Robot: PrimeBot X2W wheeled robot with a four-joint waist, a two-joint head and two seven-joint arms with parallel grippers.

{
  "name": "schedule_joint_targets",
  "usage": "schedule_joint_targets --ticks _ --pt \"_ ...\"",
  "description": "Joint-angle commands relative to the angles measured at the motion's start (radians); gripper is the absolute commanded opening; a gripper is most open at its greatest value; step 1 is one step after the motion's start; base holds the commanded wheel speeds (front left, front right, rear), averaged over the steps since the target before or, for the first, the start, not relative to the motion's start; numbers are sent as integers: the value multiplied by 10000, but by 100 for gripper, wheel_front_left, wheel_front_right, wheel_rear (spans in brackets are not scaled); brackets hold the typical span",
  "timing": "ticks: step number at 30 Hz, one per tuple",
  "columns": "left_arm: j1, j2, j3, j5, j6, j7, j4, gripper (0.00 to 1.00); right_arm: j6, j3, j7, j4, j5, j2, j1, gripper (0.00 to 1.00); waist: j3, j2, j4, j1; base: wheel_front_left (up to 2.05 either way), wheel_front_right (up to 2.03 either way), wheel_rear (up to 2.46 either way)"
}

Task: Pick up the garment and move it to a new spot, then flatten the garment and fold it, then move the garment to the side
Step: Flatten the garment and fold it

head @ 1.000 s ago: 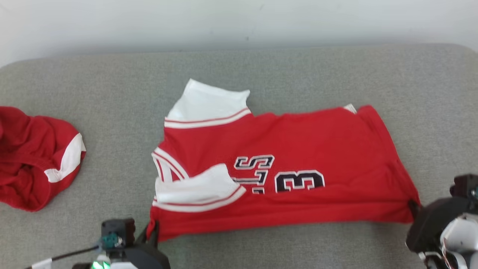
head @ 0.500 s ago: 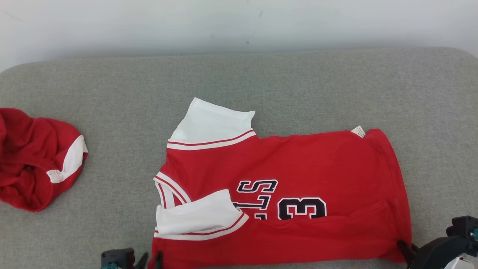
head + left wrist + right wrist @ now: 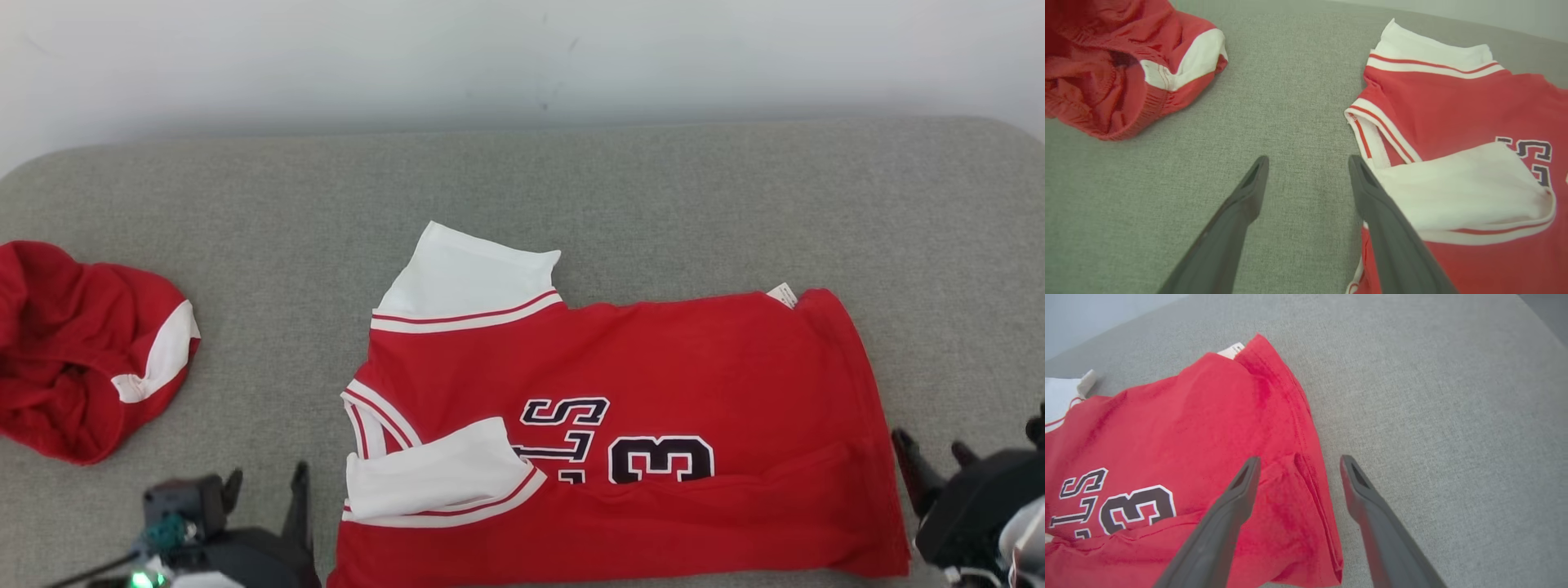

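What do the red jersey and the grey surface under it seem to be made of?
Red jersey: soft matte knit, likely cotton or polyester; it creases softly, with stitched hems. Grey surface: matte woven upholstery-style fabric, judging by its visible coarse weave.

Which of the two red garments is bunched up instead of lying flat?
The left garment, a rumpled red heap with a white stripe. The jersey in the middle lies spread flat with its number showing.
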Motion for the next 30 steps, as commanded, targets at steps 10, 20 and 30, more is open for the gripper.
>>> schedule_joint_targets --ticks 10,20,30 --pt "-3041 -386 -6 -15 -1189 430 1349 100 -25 1006 1074 241 -1010 -265 -2453 100 539 0 -107 0 0 0 0" --pt "-6193 -1283 -136 -338 -2525 988 4252 100 -25 2020 715 1687 -970 -365 -4639 100 1582 0 -611 0 0 0 0" --pt "-8015 -1405 -384 -208 -3397 1426 6559 100 -25 3117 -180 3009 -886 -359 -5950 100 2235 0 -1525 0 0 0 0"
